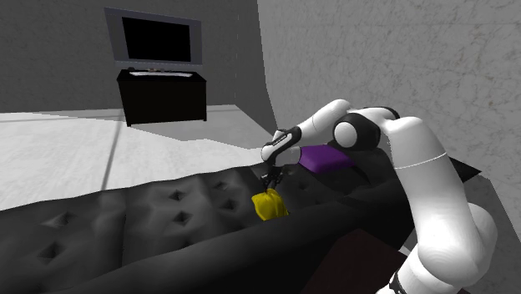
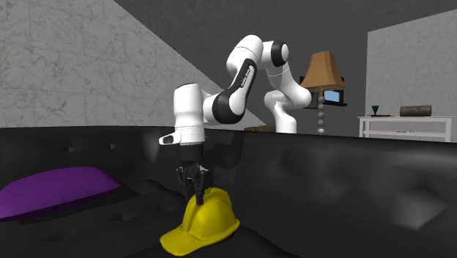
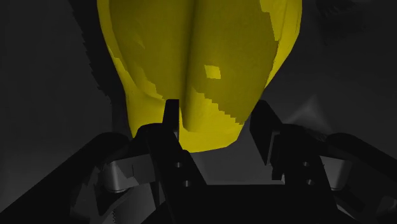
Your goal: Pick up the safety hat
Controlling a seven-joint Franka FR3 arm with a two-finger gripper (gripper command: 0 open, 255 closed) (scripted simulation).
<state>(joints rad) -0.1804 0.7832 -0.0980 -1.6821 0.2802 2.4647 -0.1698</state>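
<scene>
The two black fingers (image 3: 170, 130) of the gripper (image 3: 216, 121) sit closest to the wrist camera. They are spread apart, and one end of the yellow hard hat (image 3: 203, 57) fills the gap between them. One finger lies against the raised ridge that runs down the middle of the hat's shell, and the other stands at the shell's outer curve. I cannot tell whether either pad is pressing on the hat, so I would not call it gripped yet.

The hat rests right way up on the dark tufted sofa (image 2: 329, 183) beneath it. In the second exterior view the gripper points straight down onto the hat's crown, on the side away from the brim. A purple cushion (image 2: 55, 187) lies well apart from the hat, towards that view's left. The white arm (image 2: 242, 80) reaches over the sofa back behind the hat.

The hat's long axis, from brim to back along the ridge, runs away from the gripper, in line with the gap between the fingers, so they would close across the narrower width. The hat is mostly ahead of the jaws and off to the left of their centre in the wrist view, with part of it outside the left finger. The next step looks like closing and lifting. The rounded, smooth shell could slip out if the fingers catch too little of it.
</scene>
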